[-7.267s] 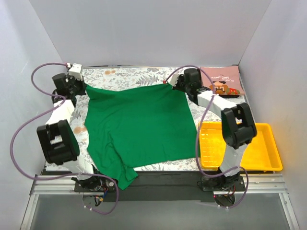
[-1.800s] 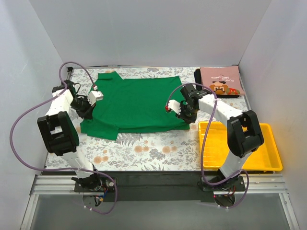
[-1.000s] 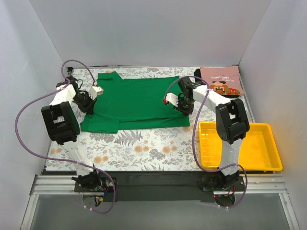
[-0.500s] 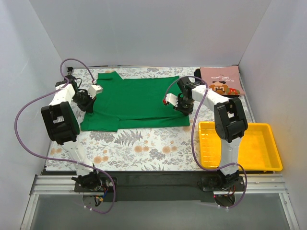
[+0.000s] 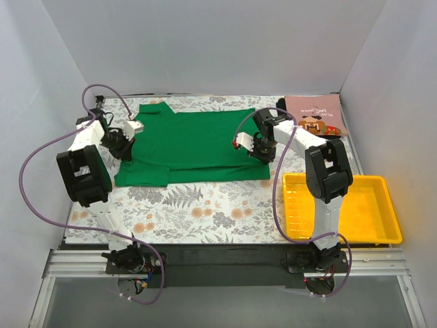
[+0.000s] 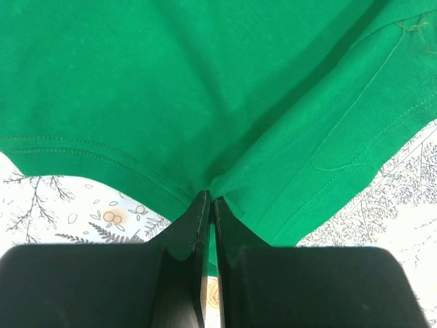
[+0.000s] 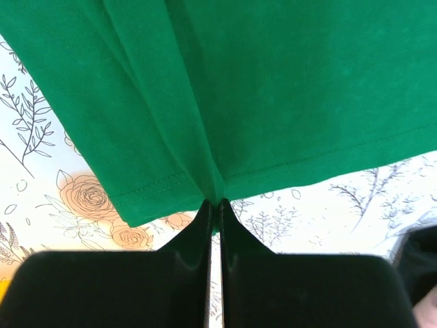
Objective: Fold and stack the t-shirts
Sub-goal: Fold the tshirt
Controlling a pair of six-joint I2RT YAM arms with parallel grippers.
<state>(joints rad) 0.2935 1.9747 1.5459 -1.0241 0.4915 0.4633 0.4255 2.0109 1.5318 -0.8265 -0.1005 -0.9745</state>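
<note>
Left jaws are clamping a pinch of the green t-shirt [image 5: 194, 143] at its left edge, and right jaws are clenching its right hem. Spread wide seconds ago, it is now lying as a folded band across the upper worktop [image 5: 205, 212], so we are judging the first fold done. The pink book [image 5: 314, 116] is waiting upper right.

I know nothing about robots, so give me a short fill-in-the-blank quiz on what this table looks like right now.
1. The t-shirt that the left gripper and the right gripper each pinch by an edge is ____ in colour.
2. The pink book lies in the table's far ____ corner.
3. The tray beside the right arm's base is ____ in colour.
Missing words: green; right; yellow.
</note>
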